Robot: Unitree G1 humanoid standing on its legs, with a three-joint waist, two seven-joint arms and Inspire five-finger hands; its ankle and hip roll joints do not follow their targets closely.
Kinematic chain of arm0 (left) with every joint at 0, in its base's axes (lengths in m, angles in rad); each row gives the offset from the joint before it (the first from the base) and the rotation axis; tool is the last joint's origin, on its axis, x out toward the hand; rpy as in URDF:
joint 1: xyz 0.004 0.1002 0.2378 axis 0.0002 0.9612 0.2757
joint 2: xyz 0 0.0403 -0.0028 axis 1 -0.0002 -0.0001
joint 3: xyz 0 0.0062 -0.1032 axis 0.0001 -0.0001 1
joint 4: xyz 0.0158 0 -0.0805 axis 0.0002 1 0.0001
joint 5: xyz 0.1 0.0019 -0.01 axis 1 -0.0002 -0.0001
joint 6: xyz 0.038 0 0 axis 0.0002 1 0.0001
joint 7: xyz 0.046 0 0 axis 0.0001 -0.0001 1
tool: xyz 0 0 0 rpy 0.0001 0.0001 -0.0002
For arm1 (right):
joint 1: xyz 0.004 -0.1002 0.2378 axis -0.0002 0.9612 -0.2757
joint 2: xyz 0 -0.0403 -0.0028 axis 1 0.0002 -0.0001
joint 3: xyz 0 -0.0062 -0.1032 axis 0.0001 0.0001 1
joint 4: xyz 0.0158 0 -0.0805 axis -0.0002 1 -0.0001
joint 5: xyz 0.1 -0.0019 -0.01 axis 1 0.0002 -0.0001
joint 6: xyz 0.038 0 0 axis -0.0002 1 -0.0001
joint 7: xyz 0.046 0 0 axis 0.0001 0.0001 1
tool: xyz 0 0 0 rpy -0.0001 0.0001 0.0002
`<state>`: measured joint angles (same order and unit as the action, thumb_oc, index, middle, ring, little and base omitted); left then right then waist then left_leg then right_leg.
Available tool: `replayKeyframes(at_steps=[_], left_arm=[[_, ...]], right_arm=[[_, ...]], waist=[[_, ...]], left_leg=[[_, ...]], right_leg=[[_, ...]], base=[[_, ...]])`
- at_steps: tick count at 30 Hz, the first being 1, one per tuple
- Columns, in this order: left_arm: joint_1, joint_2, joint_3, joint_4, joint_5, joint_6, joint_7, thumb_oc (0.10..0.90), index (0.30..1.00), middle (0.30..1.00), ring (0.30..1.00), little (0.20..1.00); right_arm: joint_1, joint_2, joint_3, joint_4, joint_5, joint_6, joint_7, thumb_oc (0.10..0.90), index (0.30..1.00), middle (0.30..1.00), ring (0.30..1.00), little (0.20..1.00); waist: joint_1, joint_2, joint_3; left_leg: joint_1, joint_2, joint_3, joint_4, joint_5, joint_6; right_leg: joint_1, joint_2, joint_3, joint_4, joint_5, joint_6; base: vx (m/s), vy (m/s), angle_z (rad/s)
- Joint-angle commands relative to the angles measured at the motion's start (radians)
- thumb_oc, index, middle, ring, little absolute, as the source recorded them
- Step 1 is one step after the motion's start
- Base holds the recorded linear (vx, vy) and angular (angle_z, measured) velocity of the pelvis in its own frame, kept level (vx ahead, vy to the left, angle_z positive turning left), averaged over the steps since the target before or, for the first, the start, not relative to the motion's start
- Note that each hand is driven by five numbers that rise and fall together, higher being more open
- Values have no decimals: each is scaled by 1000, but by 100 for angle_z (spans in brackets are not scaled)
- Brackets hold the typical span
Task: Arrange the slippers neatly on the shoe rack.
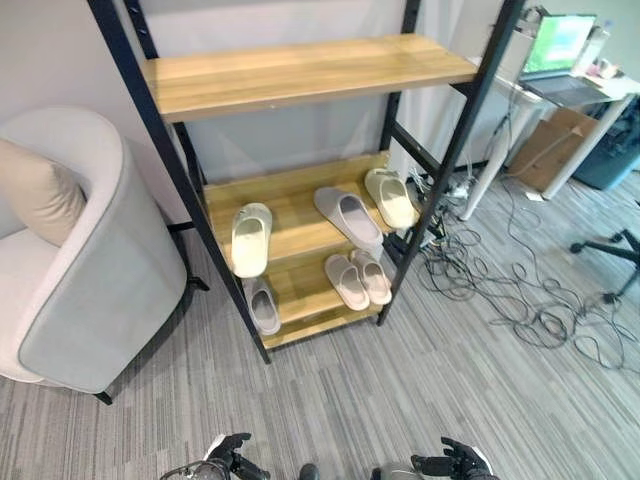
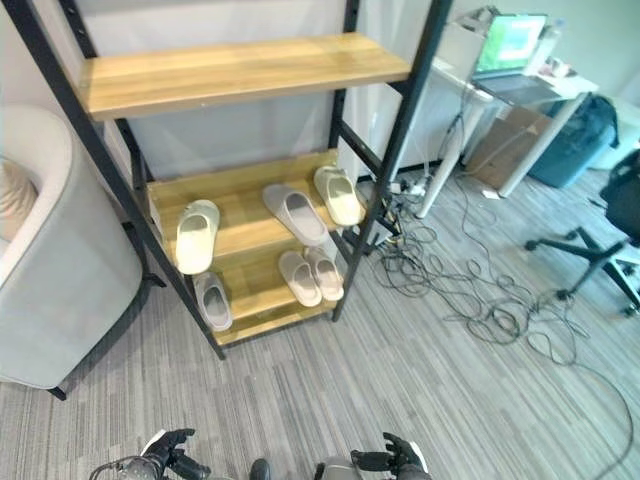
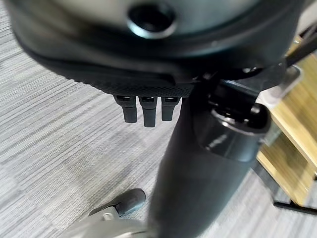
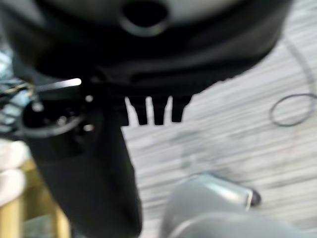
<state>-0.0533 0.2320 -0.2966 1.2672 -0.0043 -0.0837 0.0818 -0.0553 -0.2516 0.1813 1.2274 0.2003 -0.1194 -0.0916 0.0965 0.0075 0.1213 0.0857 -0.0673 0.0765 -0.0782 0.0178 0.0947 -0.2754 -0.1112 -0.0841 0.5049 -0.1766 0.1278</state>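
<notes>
The shoe rack has a black frame and wooden shelves. On its middle shelf lie a cream slipper on the left, a grey slipper set at an angle, and another cream slipper on the right. The bottom shelf holds a lone grey slipper and a pinkish pair side by side. The top shelf is bare. My left hand and right hand hang low over the carpet, well short of the rack. Both are open and hold nothing, with their fingers relaxed.
A pale armchair with a beige cushion stands close to the rack's left side. To the right are tangled cables on the floor, a white desk with a laptop, a cardboard box and an office chair base.
</notes>
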Motion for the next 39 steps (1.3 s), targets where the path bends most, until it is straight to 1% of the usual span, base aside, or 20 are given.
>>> replayKeyframes(at_steps=[1,2,3,5,7,8,9,10,11,12,13,14,16,17,20,23,32,37,38,39], left_arm=[[-35,-30,-2,18,8,-26,9,800,900,900,900,900],[-45,-32,-10,19,19,-28,7,800,900,900,900,900],[-45,-33,-10,19,19,-28,7,800,900,900,900,900],[-47,-39,-16,23,33,-30,3,800,900,900,900,900],[-39,-43,-9,26,34,-26,5,800,900,900,900,900],[-37,-45,-7,27,35,-28,2,800,900,900,900,900],[-37,-45,-7,27,35,-28,2,800,900,900,900,900],[-38,-48,-10,22,33,-28,2,800,900,900,900,900],[-43,-49,-14,17,29,-27,5,800,900,900,900,900],[-49,-47,-16,13,21,-26,9,800,900,900,900,900],[-50,-47,-16,13,21,-26,9,800,900,900,900,900],[-50,-43,-19,11,21,-23,12,800,900,900,900,900],[-50,-44,-23,10,19,-21,12,800,900,900,900,900],[-49,-46,-28,9,22,-20,8,800,900,900,900,900],[-52,-48,-35,12,29,-20,4,800,900,900,900,900],[-47,-50,-36,11,34,-23,1,800,900,900,900,900],[-31,-31,-25,20,59,-20,-9,800,900,900,900,900],[-35,-14,-22,-1,70,-26,-13,800,900,900,900,900],[-34,-11,-18,-6,73,-27,-10,800,900,900,900,900],[-29,-9,-10,-16,79,-28,-8,800,900,900,900,900]], right_arm=[[35,-48,2,-14,10,-4,-12,800,900,900,900,900],[35,-47,-1,-15,16,-2,-13,800,900,900,900,900],[35,-48,-1,-15,16,-2,-13,800,900,900,900,900],[48,-53,-4,-12,24,3,-15,800,900,900,900,900],[50,-53,-1,-10,21,2,-14,800,900,900,900,900],[50,-54,-3,-12,26,-3,-12,800,900,900,900,900],[50,-54,-3,-12,26,-3,-12,800,900,900,900,900],[46,-60,4,-14,40,-4,-15,800,900,900,900,900],[39,-63,7,-18,52,-7,-17,800,900,900,900,900],[32,-68,9,-22,61,-10,-19,800,900,900,900,900],[32,-68,9,-22,61,-10,-19,800,900,900,900,900],[31,-69,10,-25,69,-7,-20,800,900,900,900,900],[32,-69,11,-25,74,-9,-19,800,900,900,900,900],[41,-71,8,-22,78,-9,-15,800,900,900,900,900],[48,-71,3,-17,74,-9,-14,800,900,900,900,900],[48,-66,2,-17,61,-11,-14,800,900,900,900,900],[52,-45,44,-83,24,-16,8,800,900,900,900,900],[32,-55,98,-269,24,-31,41,800,900,900,900,900],[33,-63,105,-327,24,-35,44,800,900,900,900,900],[38,-80,120,-464,29,-45,57,800,900,900,900,900]], waist=[[-45,25,6],[-60,18,10],[-64,23,16],[-81,11,18],[-86,13,2],[-86,10,2],[-86,10,2],[-77,-4,16],[-74,-11,27],[-69,-18,37],[-70,-17,36],[-66,-26,39],[-65,-25,35],[-64,-21,23],[-67,-8,4],[-57,1,-1],[-35,-8,-36],[-15,-17,-44],[-14,-17,-45],[-12,-17,-47]], left_leg=[[-31,8,-63,41,-41,-96],[-18,-3,-75,33,-48,-104],[-9,1,-80,31,-50,-105],[19,-10,-92,26,-74,-118],[30,3,-94,30,-89,-131],[12,12,-90,82,-106,-151],[12,12,-90,82,-107,-151],[-61,20,-68,228,-98,-173],[-121,29,-59,312,-84,-179],[-160,40,-52,367,-62,-179],[-165,40,-53,373,-65,-179],[-194,66,-21,414,-57,-168],[-193,78,-12,391,-61,-163],[-164,92,1,290,-72,-158],[-156,111,14,156,-5,-178],[-160,97,-6,99,20,-178],[-80,62,5,16,21,-158],[-61,59,9,-3,16,-152],[-57,59,11,-7,15,-152],[-49,61,12,-9,12,-152]], right_leg=[[36,91,23,-292,215,23],[20,103,56,-358,238,35],[32,105,51,-365,238,35],[60,91,64,-448,291,52],[80,88,59,-457,293,42],[102,82,60,-458,284,32],[102,82,60,-458,284,32],[134,76,60,-452,267,16],[138,73,60,-440,258,5],[147,74,61,-431,244,-11],[145,74,60,-430,244,-11],[159,76,52,-416,217,-34],[168,76,45,-409,202,-39],[191,79,28,-406,178,-42],[224,82,-2,-418,159,-35],[251,91,-4,-425,152,-29],[295,70,13,-473,171,-8],[301,63,14,-488,182,2],[302,63,13,-491,183,4],[306,63,14,-499,187,6]], base=[[438,-173,12],[247,-109,39],[253,-148,80],[243,-183,107],[235,-163,91],[161,-103,74],[111,-169,59],[24,-161,45],[38,-225,38],[-2,-109,35],[82,-135,23],[118,-81,14],[148,-43,13],[178,20,21],[195,58,38],[145,66,28],[90,91,-12],[9,42,3],[-8,36,4],[0,0,0]])
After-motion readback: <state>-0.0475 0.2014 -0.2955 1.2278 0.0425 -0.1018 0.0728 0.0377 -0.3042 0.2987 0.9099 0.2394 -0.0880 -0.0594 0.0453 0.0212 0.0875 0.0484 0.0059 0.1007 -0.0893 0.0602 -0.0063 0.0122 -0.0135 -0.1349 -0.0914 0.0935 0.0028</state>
